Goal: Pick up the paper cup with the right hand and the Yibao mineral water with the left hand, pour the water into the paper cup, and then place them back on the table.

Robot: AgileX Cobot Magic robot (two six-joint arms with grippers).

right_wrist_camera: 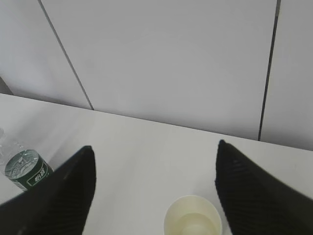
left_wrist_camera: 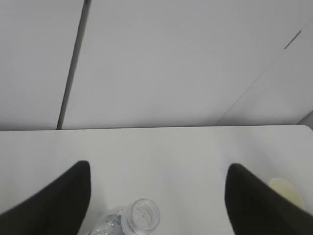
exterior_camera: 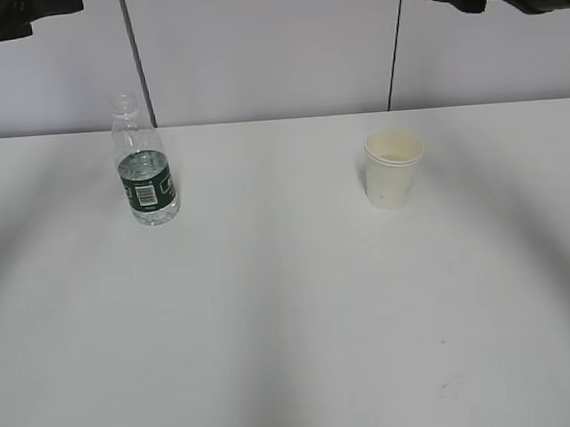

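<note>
Bottle and cup both stand upright on the table [exterior_camera: 292,329] – Yibao mineral water [exterior_camera: 145,174] at left, paper cup [exterior_camera: 394,168] well apart at right. Left hand [left_wrist_camera: 156,196] hangs above the capless neck, jaws spread wide with nothing between them. Right hand [right_wrist_camera: 154,186] hovers over the cup – also wide open, holding nothing.
</note>
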